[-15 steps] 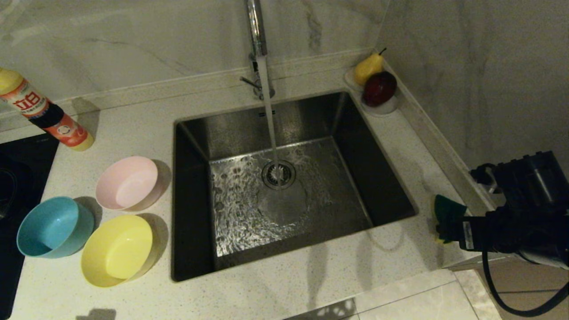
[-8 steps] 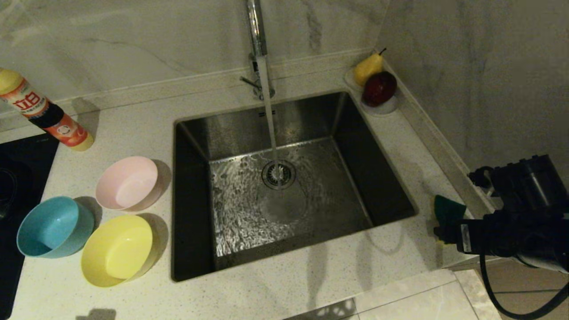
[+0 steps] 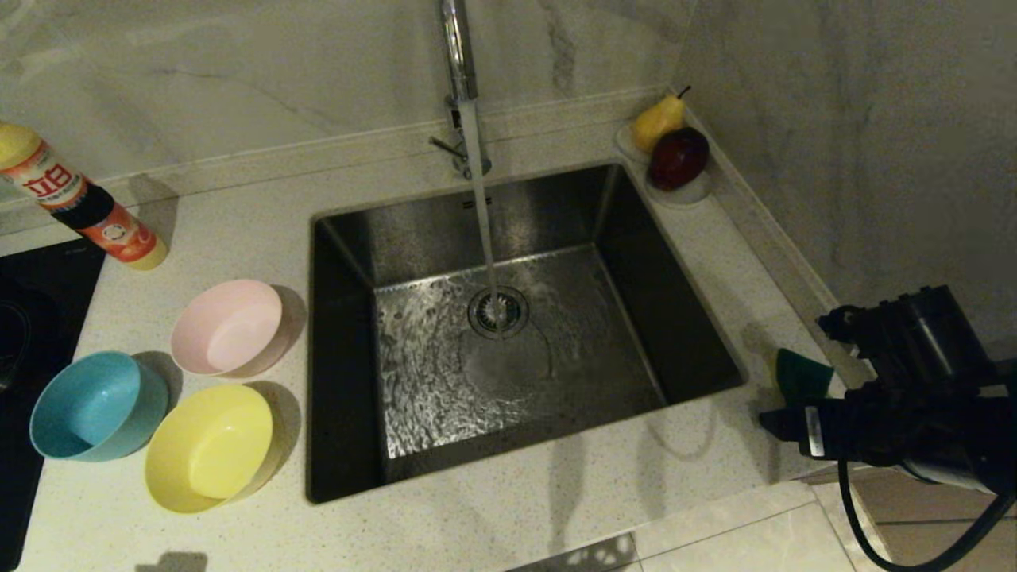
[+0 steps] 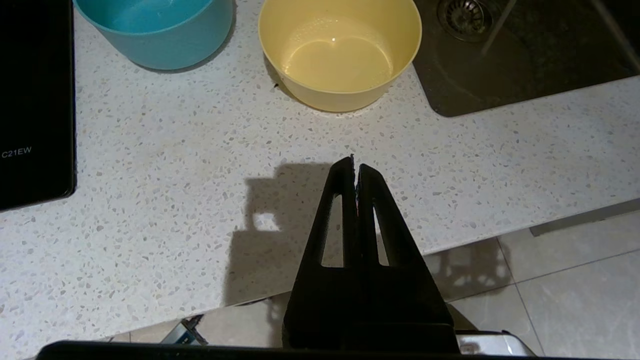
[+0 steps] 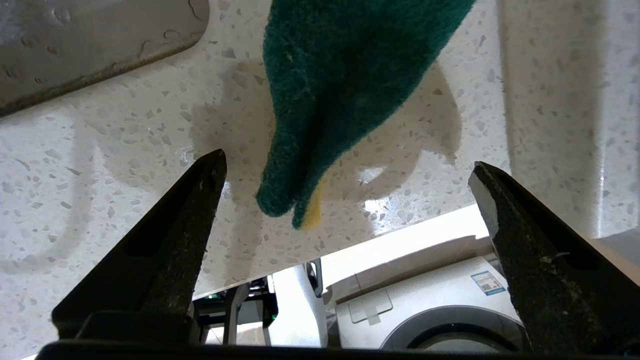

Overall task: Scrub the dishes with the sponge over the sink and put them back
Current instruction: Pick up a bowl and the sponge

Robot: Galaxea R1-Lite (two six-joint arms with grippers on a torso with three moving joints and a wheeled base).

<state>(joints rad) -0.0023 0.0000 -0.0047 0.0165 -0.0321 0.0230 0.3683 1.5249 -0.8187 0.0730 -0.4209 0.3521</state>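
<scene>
Three bowls stand on the counter left of the sink (image 3: 683, 318): pale pink (image 3: 229, 326), light blue (image 3: 95, 405) and yellow (image 3: 210, 446). The sponge (image 3: 801, 375), green side up, lies on the counter right of the sink. My right gripper (image 3: 783, 427) hovers just in front of it, open. In the right wrist view the sponge (image 5: 345, 75) reaches with one corner between the spread fingers of that gripper (image 5: 346, 164), touching neither. My left gripper (image 4: 354, 165) is shut and empty above the counter's front edge, short of the yellow bowl (image 4: 340, 50) and blue bowl (image 4: 155, 30).
Water runs from the faucet (image 3: 459, 71) onto the drain strainer (image 3: 498, 311). A dish-soap bottle (image 3: 79, 208) stands at the back left beside a black cooktop (image 3: 24, 334). A white fruit dish (image 3: 690, 192) with a pear and an apple sits in the back right corner. A raised ledge (image 3: 794, 262) runs along the right wall.
My right gripper has drifted slightly left and toward the counter's front edge, hiding more of the sponge's front end. The bowls and left arm have kept still.
</scene>
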